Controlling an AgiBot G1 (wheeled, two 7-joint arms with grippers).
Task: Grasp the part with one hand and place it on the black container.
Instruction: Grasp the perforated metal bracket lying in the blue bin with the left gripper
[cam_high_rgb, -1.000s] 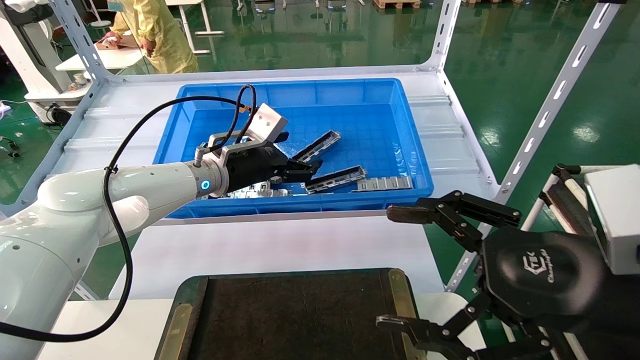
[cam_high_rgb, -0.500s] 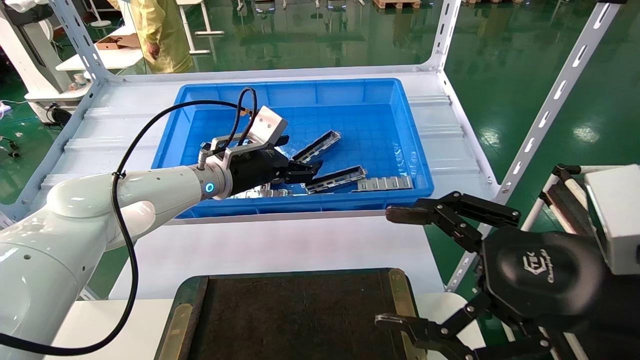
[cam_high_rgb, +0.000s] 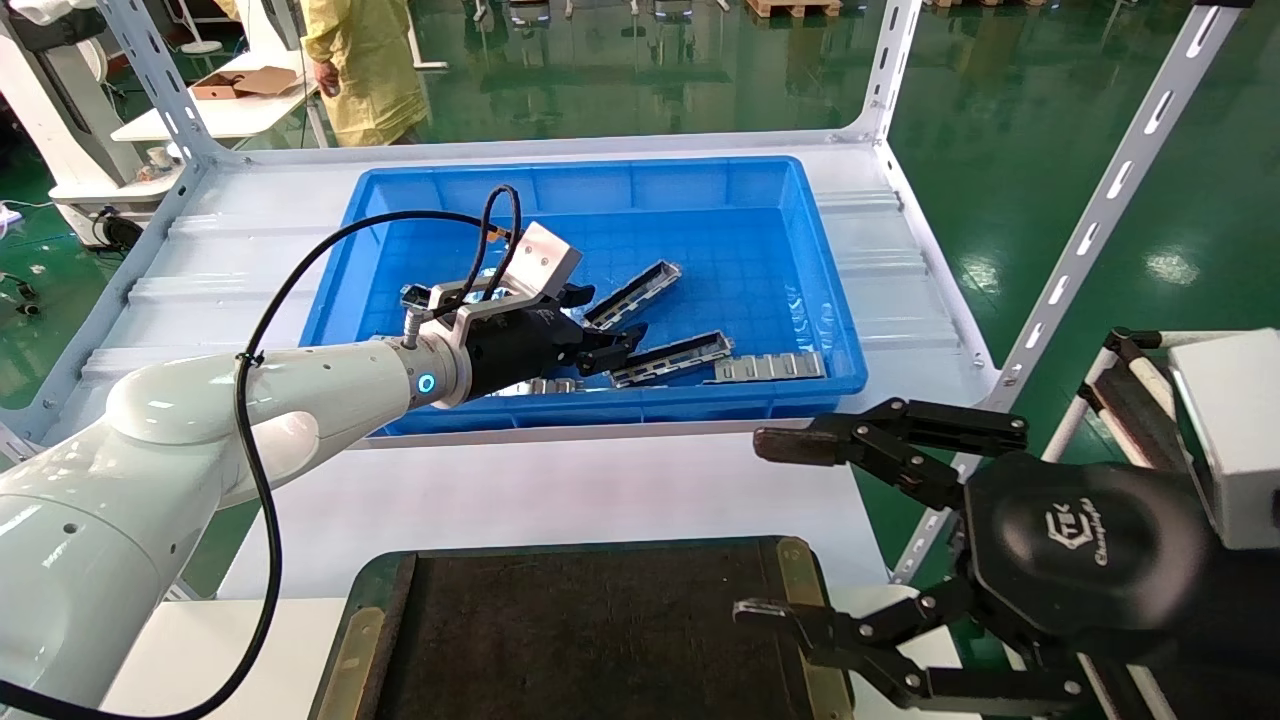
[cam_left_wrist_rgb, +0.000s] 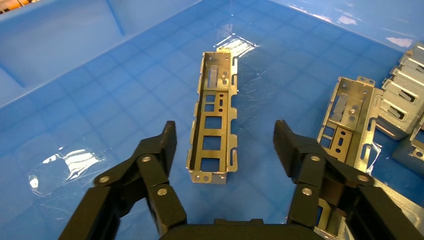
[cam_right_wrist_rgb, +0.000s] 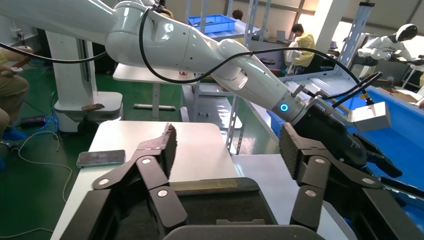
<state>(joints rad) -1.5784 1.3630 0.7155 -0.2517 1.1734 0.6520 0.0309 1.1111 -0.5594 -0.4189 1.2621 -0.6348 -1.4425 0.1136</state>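
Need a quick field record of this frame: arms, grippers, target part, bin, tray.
left gripper: partly open, inside the blue bin, fingers straddling a part, not yet closed on it
part: metal channel lying flat on the bin floor, open side up
other parts: second channel beside it, apart; slotted plates near the bin's front wall
right gripper: partly open, closing on nothing, near the tray's right edge
black container: nearest the robot, in front of the bin; no part on the visible surface
task state: grasp pending
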